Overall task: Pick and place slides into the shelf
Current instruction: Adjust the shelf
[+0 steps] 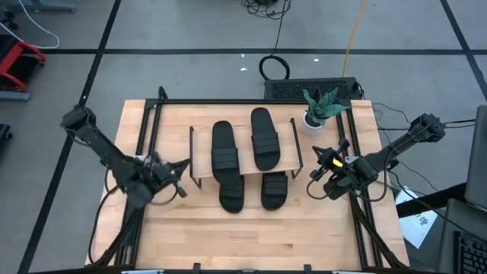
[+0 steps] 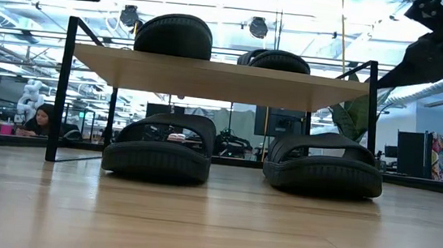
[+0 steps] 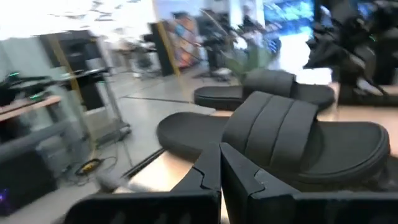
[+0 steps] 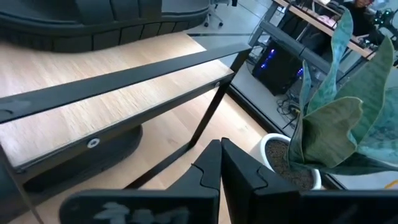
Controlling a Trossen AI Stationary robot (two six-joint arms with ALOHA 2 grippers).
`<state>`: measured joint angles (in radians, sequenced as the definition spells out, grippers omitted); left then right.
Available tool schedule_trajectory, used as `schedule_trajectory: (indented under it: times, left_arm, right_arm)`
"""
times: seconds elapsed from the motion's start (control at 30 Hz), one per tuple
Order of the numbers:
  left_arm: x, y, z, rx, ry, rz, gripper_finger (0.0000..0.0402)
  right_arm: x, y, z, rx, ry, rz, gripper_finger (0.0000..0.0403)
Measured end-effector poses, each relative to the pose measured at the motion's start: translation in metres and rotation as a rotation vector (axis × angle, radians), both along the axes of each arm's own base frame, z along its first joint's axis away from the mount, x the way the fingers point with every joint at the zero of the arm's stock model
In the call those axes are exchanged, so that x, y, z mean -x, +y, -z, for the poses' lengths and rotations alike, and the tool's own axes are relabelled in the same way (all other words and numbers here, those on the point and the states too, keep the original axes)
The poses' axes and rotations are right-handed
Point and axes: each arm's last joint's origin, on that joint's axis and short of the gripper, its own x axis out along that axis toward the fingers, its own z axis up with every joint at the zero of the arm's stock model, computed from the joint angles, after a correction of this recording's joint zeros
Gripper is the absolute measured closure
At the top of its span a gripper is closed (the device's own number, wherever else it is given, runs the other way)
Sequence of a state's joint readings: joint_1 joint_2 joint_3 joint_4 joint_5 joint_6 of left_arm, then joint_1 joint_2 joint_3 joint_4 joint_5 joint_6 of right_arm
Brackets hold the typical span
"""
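Two black slides lie sole-down on the shelf's light wood top board [image 1: 245,152]: one on the left [image 1: 224,148], one on the right [image 1: 265,137]. Two more [image 1: 231,192] [image 1: 274,189] rest on the table under the board, with their near ends sticking out. In the low view the lower pair [image 2: 158,146] [image 2: 324,162] sits between the thin dark legs. My left gripper [image 1: 183,171] is shut and hangs in the air left of the shelf. My right gripper [image 1: 313,179] is shut and hovers right of the shelf, beside the plant.
A potted plant in a white pot [image 1: 316,114] stands at the far right of the table, close to my right gripper [image 4: 221,152]. A black mesh box [image 1: 308,89] sits behind it. The black table frame rails [image 1: 152,122] run along both sides. Bare wood [image 1: 251,236] lies near the front.
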<state>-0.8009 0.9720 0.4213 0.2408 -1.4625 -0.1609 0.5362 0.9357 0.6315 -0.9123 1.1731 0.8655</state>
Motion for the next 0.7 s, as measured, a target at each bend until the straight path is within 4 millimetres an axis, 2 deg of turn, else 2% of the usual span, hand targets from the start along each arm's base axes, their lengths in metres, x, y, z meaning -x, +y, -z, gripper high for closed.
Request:
schedule_trajectory:
  times: [0.13, 0.2, 0.3, 0.37, 0.43, 0.53, 0.7]
  left_arm:
    - [-0.012, 0.029, -0.027, -0.024, 0.060, 0.191, 0.0402]
    - [-0.014, 0.047, -0.042, -0.059, 0.050, 0.215, 0.0402]
    - [-0.005, 0.079, -0.068, -0.048, -0.024, 0.078, 0.0402]
    - [0.010, 0.098, -0.072, 0.018, -0.023, -0.040, 0.0402]
    - [0.028, 0.112, -0.066, 0.108, -0.011, -0.107, 0.0402]
    - [0.045, 0.120, -0.046, 0.262, -0.009, -0.123, 0.0401]
    - [0.049, 0.118, 0.003, 0.432, 0.029, -0.100, 0.0401]
  right_arm:
    - [-0.001, 0.001, -0.002, -0.007, 0.001, -0.019, 0.0403]
    - [-0.002, 0.001, -0.002, -0.013, 0.013, -0.033, 0.0403]
    - [-0.001, 0.001, -0.003, -0.015, 0.006, -0.036, 0.0403]
    - [0.000, 0.001, -0.004, -0.019, -0.001, -0.036, 0.0403]
    - [0.001, 0.000, -0.005, -0.023, -0.009, -0.036, 0.0403]
    - [0.002, 0.000, -0.006, -0.022, -0.010, -0.040, 0.0403]
    - [0.002, -0.001, -0.007, -0.024, -0.011, -0.041, 0.0403]
